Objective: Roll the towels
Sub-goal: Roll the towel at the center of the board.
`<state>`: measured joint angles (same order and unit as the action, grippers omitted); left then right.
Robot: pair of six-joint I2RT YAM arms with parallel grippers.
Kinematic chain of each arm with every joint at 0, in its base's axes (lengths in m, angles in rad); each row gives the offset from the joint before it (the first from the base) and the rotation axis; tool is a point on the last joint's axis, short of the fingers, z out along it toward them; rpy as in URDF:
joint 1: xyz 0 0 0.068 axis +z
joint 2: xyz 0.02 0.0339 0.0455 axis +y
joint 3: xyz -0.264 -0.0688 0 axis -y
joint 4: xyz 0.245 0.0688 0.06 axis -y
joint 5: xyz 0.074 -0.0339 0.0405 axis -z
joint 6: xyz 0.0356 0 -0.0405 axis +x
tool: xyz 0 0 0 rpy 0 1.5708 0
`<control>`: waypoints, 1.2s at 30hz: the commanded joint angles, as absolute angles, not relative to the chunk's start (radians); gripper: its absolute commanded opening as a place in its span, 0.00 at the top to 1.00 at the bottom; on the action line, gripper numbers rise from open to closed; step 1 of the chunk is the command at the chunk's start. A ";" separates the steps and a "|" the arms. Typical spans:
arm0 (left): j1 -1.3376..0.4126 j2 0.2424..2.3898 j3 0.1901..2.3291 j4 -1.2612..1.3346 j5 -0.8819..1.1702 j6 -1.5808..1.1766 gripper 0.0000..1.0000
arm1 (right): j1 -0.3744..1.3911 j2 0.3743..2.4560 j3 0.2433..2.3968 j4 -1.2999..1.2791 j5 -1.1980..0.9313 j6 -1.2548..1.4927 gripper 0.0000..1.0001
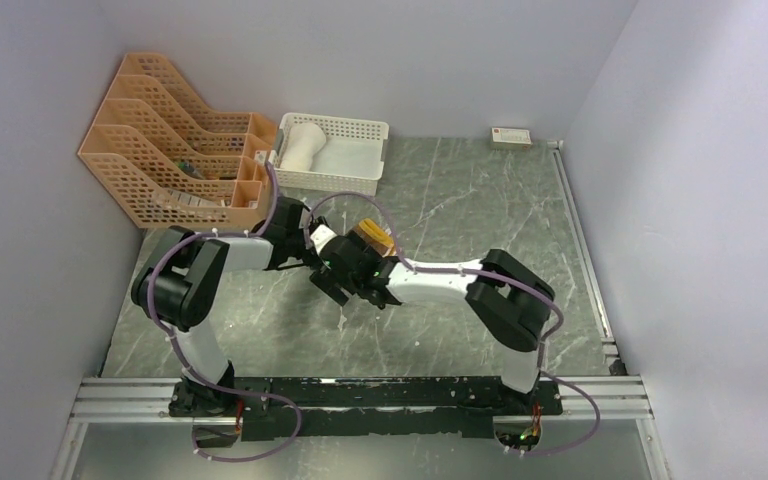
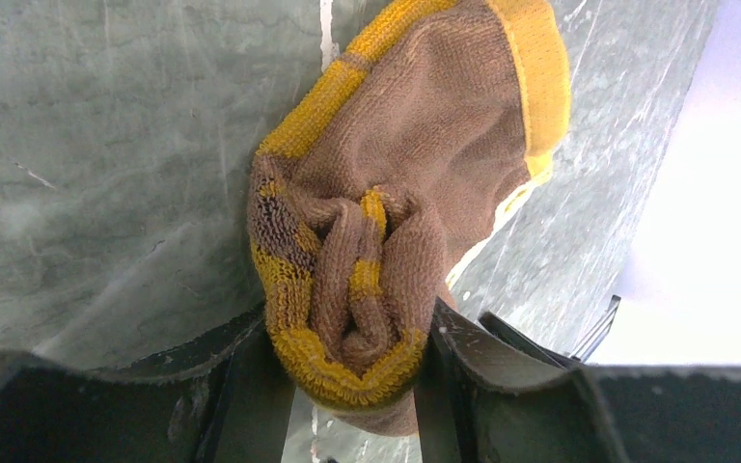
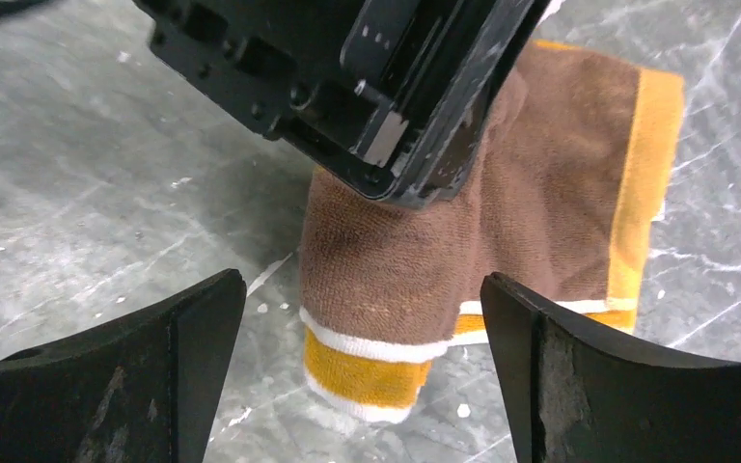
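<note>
The brown towel with mustard-yellow patches [image 1: 374,238] lies mid-table, partly rolled. My left gripper [image 2: 357,338] is shut on its rolled end [image 2: 367,280]; the flat part [image 2: 444,125] trails away on the table. In the top view my left gripper [image 1: 332,242] sits just left of the towel. My right gripper [image 3: 362,333] is open, its jaws wide either side of the brown towel's [image 3: 560,183] near folded end without touching it; in the top view it [image 1: 340,275] is just in front. The cream-white towel [image 1: 303,145] lies rolled in the white basket [image 1: 332,122].
Orange lattice file racks [image 1: 175,140] stand at the back left beside the basket. A small white box [image 1: 511,137] lies against the back wall. My left gripper's black body [image 3: 376,77] hangs over the towel in the right wrist view. Walls close both sides.
</note>
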<state>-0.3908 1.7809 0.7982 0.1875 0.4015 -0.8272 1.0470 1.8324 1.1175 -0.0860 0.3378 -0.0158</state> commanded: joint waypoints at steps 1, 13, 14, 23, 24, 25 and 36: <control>-0.384 1.845 0.790 0.078 0.354 -0.789 0.45 | 1.047 1.894 1.147 -0.124 0.391 0.016 0.07; -0.364 1.848 0.799 0.051 0.370 -0.767 0.45 | 1.010 1.965 1.186 -0.146 0.315 0.092 0.33; -0.364 1.848 0.800 0.049 0.372 -0.768 0.45 | 1.007 1.967 1.190 -0.150 0.309 0.097 0.37; -0.304 1.808 0.823 0.042 0.464 -0.749 0.33 | 0.934 1.942 1.167 -0.135 0.154 0.146 0.63; -0.290 1.793 0.835 0.030 0.477 -0.733 0.27 | 0.916 1.930 1.157 -0.127 0.106 0.154 0.66; -0.272 1.772 0.846 0.019 0.492 -0.716 0.24 | 0.896 1.917 1.144 -0.113 0.055 0.161 0.69; -0.197 1.517 0.873 0.015 0.617 -0.642 0.00 | 0.661 1.847 1.057 0.079 -0.622 0.375 0.81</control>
